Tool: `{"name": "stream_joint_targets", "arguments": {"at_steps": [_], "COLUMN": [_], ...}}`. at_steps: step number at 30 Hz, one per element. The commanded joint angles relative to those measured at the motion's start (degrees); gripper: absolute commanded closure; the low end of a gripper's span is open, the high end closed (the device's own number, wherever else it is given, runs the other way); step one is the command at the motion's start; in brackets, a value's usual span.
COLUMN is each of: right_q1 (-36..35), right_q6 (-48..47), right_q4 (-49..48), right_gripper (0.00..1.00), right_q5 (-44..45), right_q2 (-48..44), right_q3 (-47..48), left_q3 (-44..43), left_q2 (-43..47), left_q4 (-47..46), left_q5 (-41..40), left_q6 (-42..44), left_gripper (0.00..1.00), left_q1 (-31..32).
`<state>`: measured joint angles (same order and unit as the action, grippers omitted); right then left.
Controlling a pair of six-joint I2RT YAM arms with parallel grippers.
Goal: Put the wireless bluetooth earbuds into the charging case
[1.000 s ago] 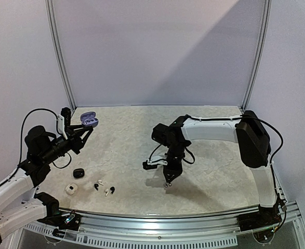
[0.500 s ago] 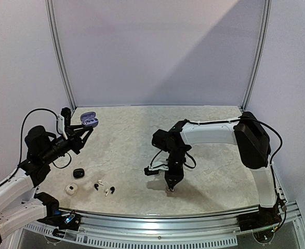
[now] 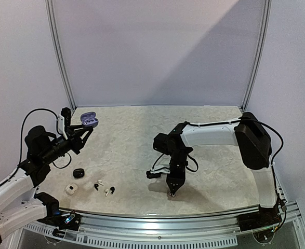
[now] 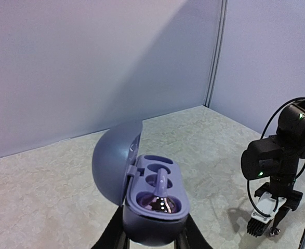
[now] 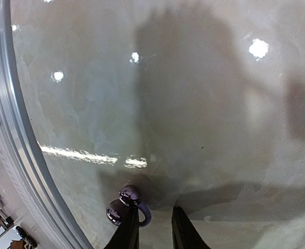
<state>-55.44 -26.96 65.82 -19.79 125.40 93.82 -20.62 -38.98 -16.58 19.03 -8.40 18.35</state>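
The left gripper [image 3: 84, 130] is clenched on the base of the open greyish-lavender pebble-shaped plastic charging case [image 4: 151, 226]. It holds the case above the beige marbled table [image 3: 131, 150] at about 10 o'clock, lid swung back and wells facing up, presumably so a bud can be lowered in from above. A seated greyish-lavender earbud [image 4: 159, 193] already lies inside, and the far socket looks empty. The right gripper [image 5: 152, 222] points straight down at 6 o'clock near the front rail, jaws narrowly parted with nothing between them. The loose greyish-lavender earbud [image 5: 125, 204] lies on the table touching the outer side of one fingertip, at 9 o'clock of the gap, so it is not grasped. The pinch likely needs re-centring over it. Spare black and white earbuds [image 3: 109, 191] wait at 7 o'clock, close together
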Motion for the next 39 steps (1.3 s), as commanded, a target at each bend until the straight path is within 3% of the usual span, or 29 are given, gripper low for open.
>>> {"name": "stream_joint_targets", "arguments": {"at_steps": [1, 14, 22, 29, 39], "right_q1": [-0.43, -0.42, -0.40, -0.38, -0.39], "right_q6": [3.34, 16.26, 19.58, 22.21, 24.36], "right_q4": [2.18, 1.75, -1.19, -2.54, -3.84], "right_gripper": [0.77, 0.84, 0.89, 0.99, 1.00], "right_q5": [-3.09, -3.81, -8.59, -7.54, -6.09], "right_q2": [-0.99, 1.13, 0.99, -0.16, -2.73], "right_q3": [-0.59, -1.59, -1.96, -1.93, -1.61], "left_q3": [0.90, 0.85, 0.90, 0.85, 0.92], "left_q2": [0.05, 0.13, 0.22, 0.22, 0.22], "left_q4": [0.71, 0.79, 0.82, 0.75, 0.68], "left_q5": [0.10, 0.22, 0.25, 0.31, 0.39], "left_q6": [0.23, 0.14, 0.23, 0.22, 0.12], "left_gripper": [1.00, 1.00, 1.00, 1.00, 1.00], "left_q1": [0.24, 0.21, 0.24, 0.25, 0.28]}}
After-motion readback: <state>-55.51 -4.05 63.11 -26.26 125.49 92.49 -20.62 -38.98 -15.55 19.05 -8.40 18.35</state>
